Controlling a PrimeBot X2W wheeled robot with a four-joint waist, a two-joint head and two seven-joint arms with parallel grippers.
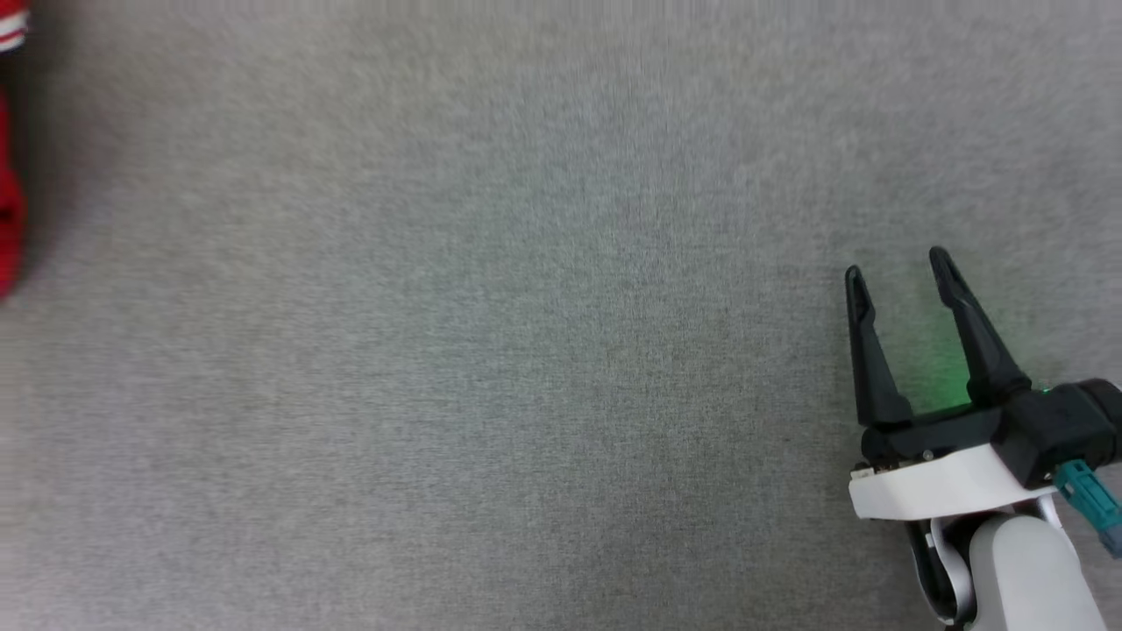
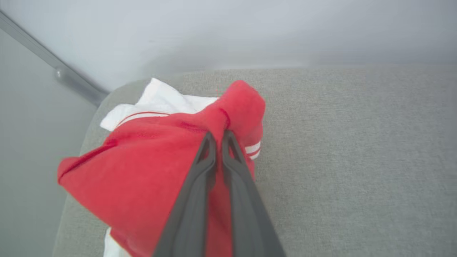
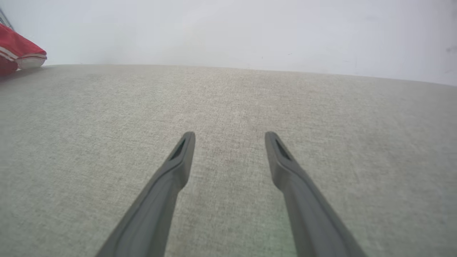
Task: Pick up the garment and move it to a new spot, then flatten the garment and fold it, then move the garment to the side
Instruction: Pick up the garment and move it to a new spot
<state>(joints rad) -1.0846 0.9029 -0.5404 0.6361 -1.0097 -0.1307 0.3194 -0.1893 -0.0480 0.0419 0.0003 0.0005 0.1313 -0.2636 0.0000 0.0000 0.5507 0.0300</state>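
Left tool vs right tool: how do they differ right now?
The left tool is shut; the right tool is open, jaws spread. The left tool pinches a fold of the red garment; the right tool holds nothing, over the bare gray surface. Both share the same long, dark, two-pronged build.

The right gripper (image 1: 897, 267) sits at the lower right of the head view, its two long dark fingers (image 1: 973, 333) spread well apart with nothing between them, pointing up the view and leaning slightly toward the robot's left. Behind them come a black base, a white wrist housing (image 1: 929, 486) with a teal connector (image 1: 1091, 504) on its side, and the pale forearm (image 1: 1030, 570). In the left wrist view, the left gripper (image 2: 218, 137) has its fingers drawn almost together, the tips pinching a bunched fold of the garment (image 2: 142, 160).
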